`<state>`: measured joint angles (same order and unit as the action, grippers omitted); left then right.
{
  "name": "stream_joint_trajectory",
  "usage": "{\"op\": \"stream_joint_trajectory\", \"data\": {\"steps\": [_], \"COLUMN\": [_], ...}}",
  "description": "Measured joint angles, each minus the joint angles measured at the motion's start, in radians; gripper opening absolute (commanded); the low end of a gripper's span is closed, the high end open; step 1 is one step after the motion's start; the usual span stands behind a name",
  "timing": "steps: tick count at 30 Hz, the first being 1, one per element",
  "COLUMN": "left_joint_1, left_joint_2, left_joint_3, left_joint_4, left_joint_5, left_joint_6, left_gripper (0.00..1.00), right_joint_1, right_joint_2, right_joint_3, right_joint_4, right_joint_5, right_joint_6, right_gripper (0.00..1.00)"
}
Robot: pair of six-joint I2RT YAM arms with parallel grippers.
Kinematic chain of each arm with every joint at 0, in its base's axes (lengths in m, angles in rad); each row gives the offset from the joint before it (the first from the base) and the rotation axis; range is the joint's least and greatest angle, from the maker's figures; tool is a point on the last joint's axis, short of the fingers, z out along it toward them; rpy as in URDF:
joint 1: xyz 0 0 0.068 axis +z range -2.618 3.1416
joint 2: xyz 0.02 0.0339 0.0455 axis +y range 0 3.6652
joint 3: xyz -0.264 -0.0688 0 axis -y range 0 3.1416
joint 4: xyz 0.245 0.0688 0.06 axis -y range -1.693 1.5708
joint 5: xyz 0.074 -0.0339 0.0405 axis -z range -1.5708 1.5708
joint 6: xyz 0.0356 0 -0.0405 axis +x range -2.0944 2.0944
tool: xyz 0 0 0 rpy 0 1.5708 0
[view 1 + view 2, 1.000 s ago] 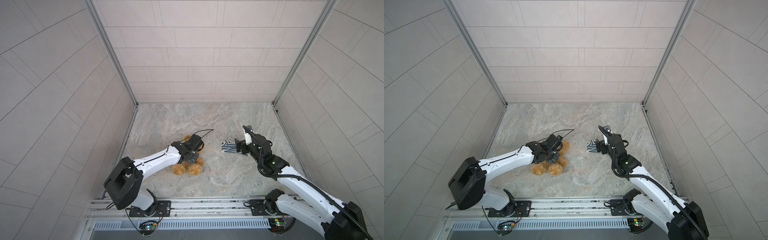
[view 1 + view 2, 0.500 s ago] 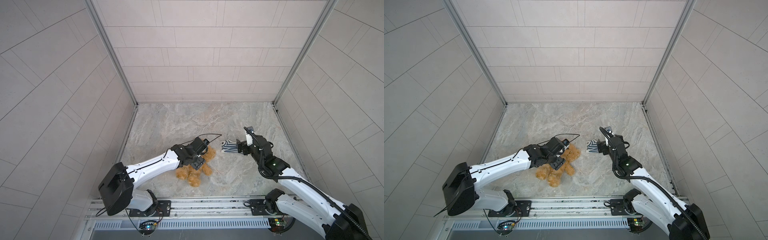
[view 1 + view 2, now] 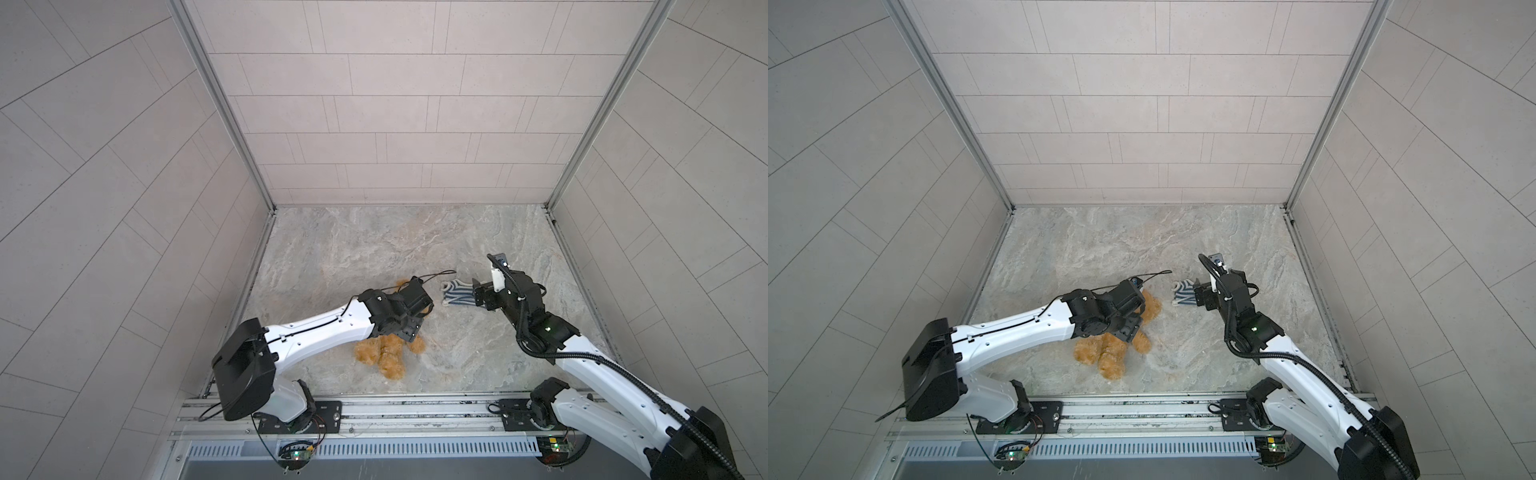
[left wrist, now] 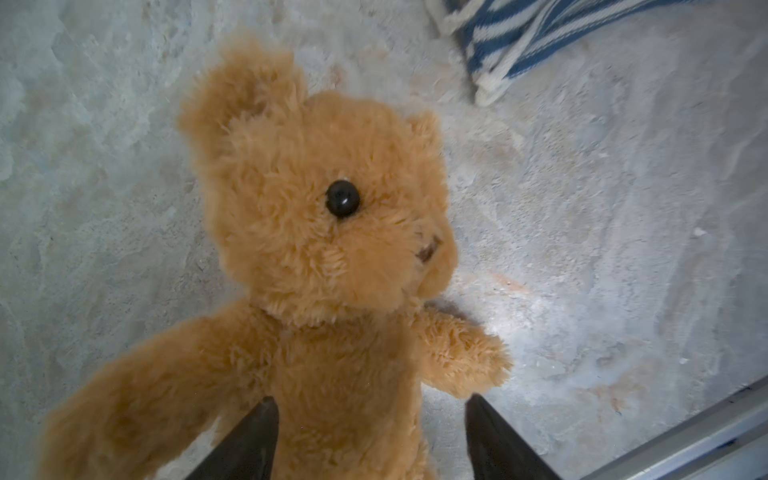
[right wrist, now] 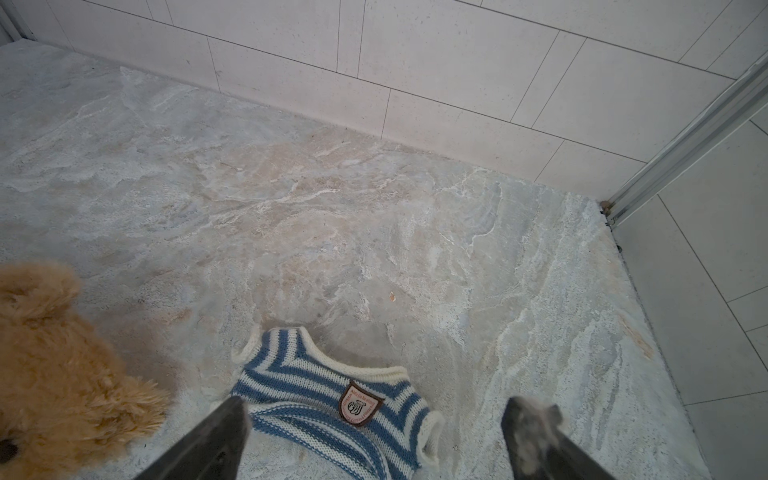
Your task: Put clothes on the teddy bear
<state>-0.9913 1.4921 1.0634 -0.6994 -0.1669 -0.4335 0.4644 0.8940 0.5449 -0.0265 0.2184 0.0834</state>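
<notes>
Left gripper [image 4: 370, 409] is straddling the teddy bear [image 4: 316, 232] at its torso, jaws apart; right gripper [image 5: 374, 415] is hovering, spread wide, over the striped shirt [image 5: 307, 386].

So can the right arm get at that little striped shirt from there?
Probably yes. The right arm has its jaws open right at the striped shirt, which lies uncovered on the floor, and the teddy bear lies apart from it.
</notes>
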Motion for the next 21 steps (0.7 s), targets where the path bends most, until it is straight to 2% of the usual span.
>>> {"op": "stream_joint_trajectory", "data": {"steps": [3, 8, 14, 21], "left_joint_1": [0.0, 0.001, 0.003, 0.003], "left_joint_2": [0.031, 0.079, 0.1, 0.042], "left_joint_3": [-0.003, -0.019, -0.064, -0.12], "left_joint_4": [-0.017, -0.011, 0.023, 0.073], "left_joint_5": [-0.022, -0.05, -0.086, -0.098], "left_joint_6": [-0.012, -0.009, -0.005, 0.003], "left_gripper": [0.84, 0.78, 0.6, 0.37], "right_joint_1": [0.0, 0.0, 0.0, 0.0], "right_joint_2": [0.002, 0.002, 0.0, 0.01], "right_joint_3": [0.0, 0.0, 0.0, 0.0], "right_joint_4": [0.0, 0.0, 0.0, 0.0], "right_joint_5": [-0.002, -0.002, -0.01, -0.031], "right_joint_6": [0.0, 0.0, 0.0, 0.0], "right_gripper": [0.98, 0.98, 0.98, 0.98]}}
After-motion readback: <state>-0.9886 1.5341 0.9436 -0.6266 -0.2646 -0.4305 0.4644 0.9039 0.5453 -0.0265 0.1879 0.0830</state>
